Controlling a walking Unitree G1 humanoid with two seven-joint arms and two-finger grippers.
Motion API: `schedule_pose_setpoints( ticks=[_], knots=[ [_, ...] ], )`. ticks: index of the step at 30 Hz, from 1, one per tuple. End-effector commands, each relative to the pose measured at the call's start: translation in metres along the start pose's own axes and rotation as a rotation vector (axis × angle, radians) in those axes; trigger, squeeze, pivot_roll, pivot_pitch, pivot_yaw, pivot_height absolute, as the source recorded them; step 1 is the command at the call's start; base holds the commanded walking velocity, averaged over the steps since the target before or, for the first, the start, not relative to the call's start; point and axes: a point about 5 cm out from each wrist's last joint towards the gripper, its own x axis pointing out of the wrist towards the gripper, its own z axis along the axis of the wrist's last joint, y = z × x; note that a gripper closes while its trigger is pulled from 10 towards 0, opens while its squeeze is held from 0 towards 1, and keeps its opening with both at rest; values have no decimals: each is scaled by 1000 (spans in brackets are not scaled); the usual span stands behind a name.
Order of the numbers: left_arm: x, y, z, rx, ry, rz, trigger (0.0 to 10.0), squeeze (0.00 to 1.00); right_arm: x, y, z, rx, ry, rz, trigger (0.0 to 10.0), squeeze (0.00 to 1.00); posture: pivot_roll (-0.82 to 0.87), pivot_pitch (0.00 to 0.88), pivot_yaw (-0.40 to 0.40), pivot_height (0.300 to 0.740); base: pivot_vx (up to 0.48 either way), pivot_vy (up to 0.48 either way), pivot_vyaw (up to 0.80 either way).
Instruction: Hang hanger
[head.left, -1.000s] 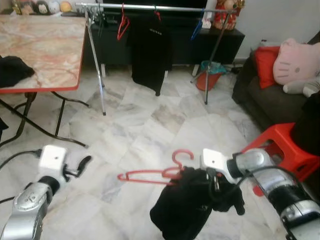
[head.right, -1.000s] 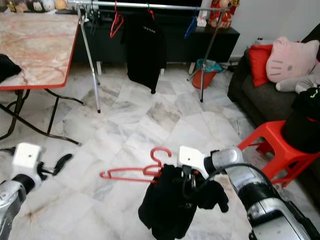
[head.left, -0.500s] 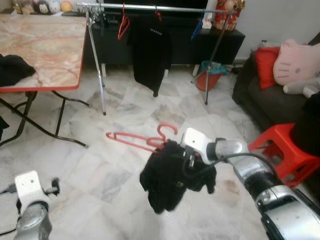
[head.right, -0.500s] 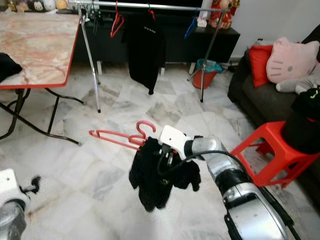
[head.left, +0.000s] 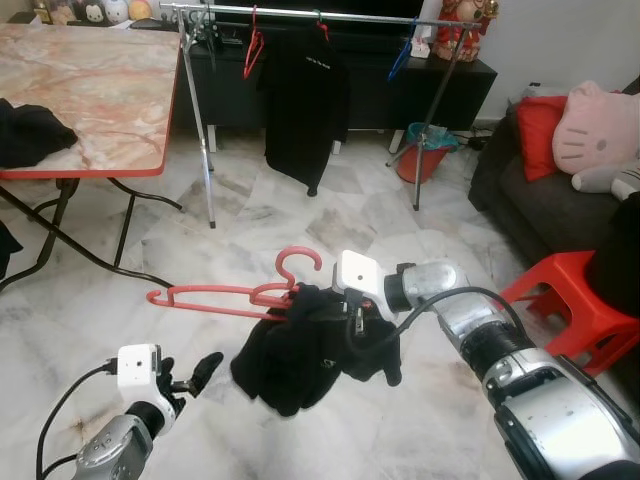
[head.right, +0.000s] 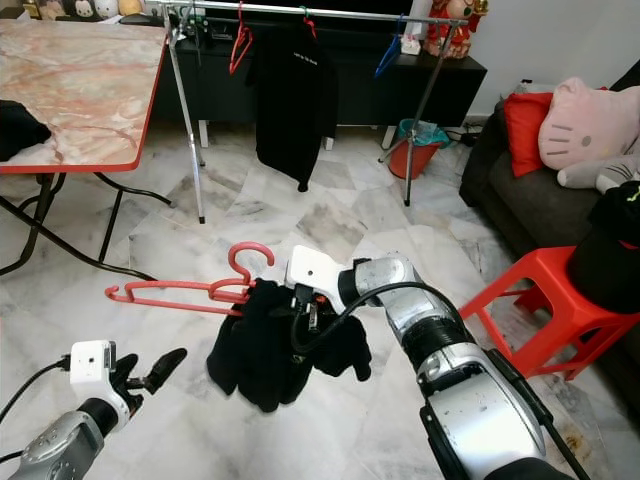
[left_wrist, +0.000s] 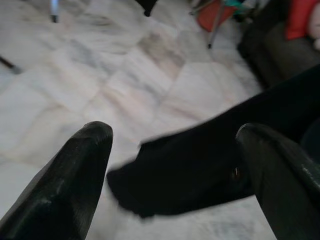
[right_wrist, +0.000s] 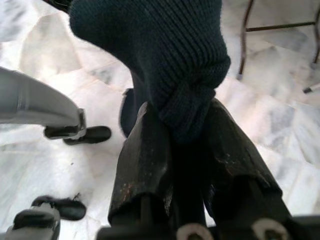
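A red plastic hanger (head.left: 225, 296) carries a black knit garment (head.left: 295, 350) that droops above the marble floor. My right gripper (head.left: 356, 318) is shut on the garment just under the hanger's hook; the right wrist view shows both fingers (right_wrist: 145, 155) pinching the dark knit fabric (right_wrist: 165, 55). My left gripper (head.left: 190, 375) is low at the left, open, a short way left of the garment, which shows between its fingers (left_wrist: 75, 170). The clothes rack's rail (head.left: 330, 15) stands far ahead with a black shirt (head.left: 305, 100), a red hanger (head.left: 252, 48) and a blue hanger (head.left: 400, 62).
A folding table (head.left: 90, 90) with dark cloth on it stands at the left. A red stool (head.left: 575, 300) and a dark sofa (head.left: 560, 205) with cushions are at the right. A red bucket (head.left: 425, 152) sits by the rack's right leg. Open marble floor lies between me and the rack.
My right arm has swung the hanger and garment leftward. My left gripper dropped low and now points toward the garment.
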Motion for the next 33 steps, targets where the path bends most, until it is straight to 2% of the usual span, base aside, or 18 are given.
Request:
schedule_pose_setpoints(
  ticks=[1, 6, 8, 11, 13, 18, 21, 24, 25, 26, 28, 33],
  knots=[
    [0, -6, 3, -13, -23, -47, 10000, 0, -5, -5, 8, -32, -8, 10, 10000, 0, 152, 52, -175, 740, 0, 0, 0],
    [-5, -16, -1, -11, 0, -154, 10000, 0, 1, -6, 21, -64, -19, 86, 10000, 0, 171, 53, -195, 740, 0, 0, 0],
    [-4, -22, -2, -7, 8, -217, 10000, 0, 9, -4, 27, -79, -26, 129, 10000, 0, 176, 54, -199, 740, 0, 0, 0],
    [-4, -25, -1, 4, 15, -243, 10000, 0, 13, -2, 31, -83, -50, 153, 10000, 0, 176, 54, -199, 740, 0, 0, 0],
    [-3, -31, 0, 20, 30, -301, 10000, 0, 24, 3, 40, -97, -87, 200, 10000, 0, 181, 55, -206, 740, 0, 0, 0],
    [-1, -35, 3, 42, 31, -333, 10000, 0, 35, 9, 45, -109, -106, 236, 10000, 0, 185, 57, -208, 740, 0, 0, 0],
    [3, -35, 4, 82, 37, -314, 10000, 0, 44, 15, 48, -119, -123, 279, 10000, 0, 192, 59, -213, 740, 0, 0, 0],
    [10, -26, 3, 144, 44, -217, 10000, 0, 49, 18, 52, -133, -134, 306, 10000, 0, 192, 59, -213, 740, 0, 0, 0],
    [14, -22, 3, 139, 44, -164, 10000, 0, 50, 19, 54, -137, -139, 309, 10000, 0, 195, 59, -215, 740, 0, 0, 0],
    [14, -22, 3, 139, 44, -164, 10000, 0, 50, 19, 54, -137, -139, 309, 10000, 0, 195, 59, -215, 740, 0, 0, 0],
    [18, -13, 3, 170, 46, -57, 10000, 0, 51, 18, 57, -144, -146, 308, 10000, 0, 193, 59, -215, 740, 0, 0, 0],
    [22, -8, 3, 180, 42, 30, 10000, 0, 52, 18, 58, -146, -147, 307, 10000, 0, 191, 55, -215, 740, 0, 0, 0]
  ],
)
